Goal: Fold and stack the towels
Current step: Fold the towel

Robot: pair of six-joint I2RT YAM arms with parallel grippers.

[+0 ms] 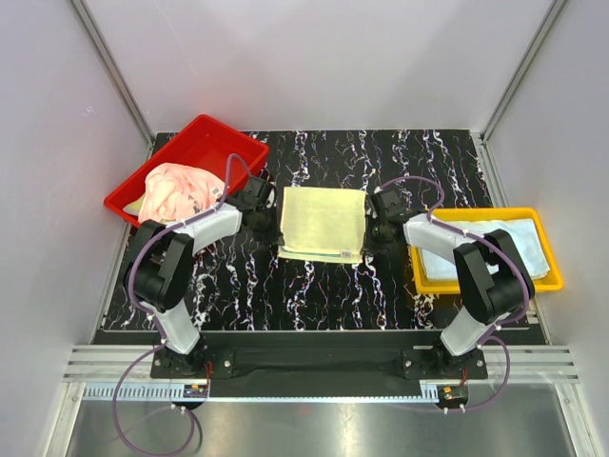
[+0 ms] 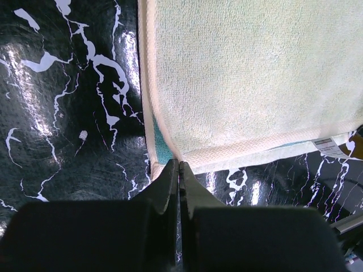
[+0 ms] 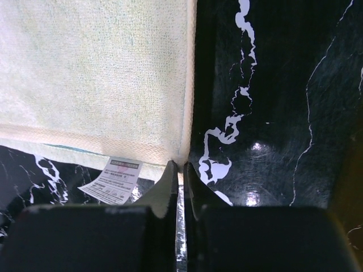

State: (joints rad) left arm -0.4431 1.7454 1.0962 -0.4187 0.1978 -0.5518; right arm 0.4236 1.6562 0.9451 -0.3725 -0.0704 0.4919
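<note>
A yellow-green towel (image 1: 324, 224) lies flat and folded in the middle of the black marbled table. My left gripper (image 1: 273, 227) is shut on its near left corner, and the left wrist view shows the towel (image 2: 255, 73) hem running into the closed tips (image 2: 179, 164). My right gripper (image 1: 372, 232) is shut on the near right corner, with the towel (image 3: 96, 68) edge pinched between the tips (image 3: 181, 165). A white tag (image 3: 116, 180) sticks out beside that corner. A pink towel (image 1: 181, 190) lies crumpled in the red tray (image 1: 214, 133). A pale blue towel (image 1: 495, 248) lies folded in the yellow tray (image 1: 476, 283).
The red tray stands at the table's back left, the yellow tray at the right edge. Grey walls close in the back and both sides. A strip of teal (image 2: 161, 144) shows under the towel's near hem.
</note>
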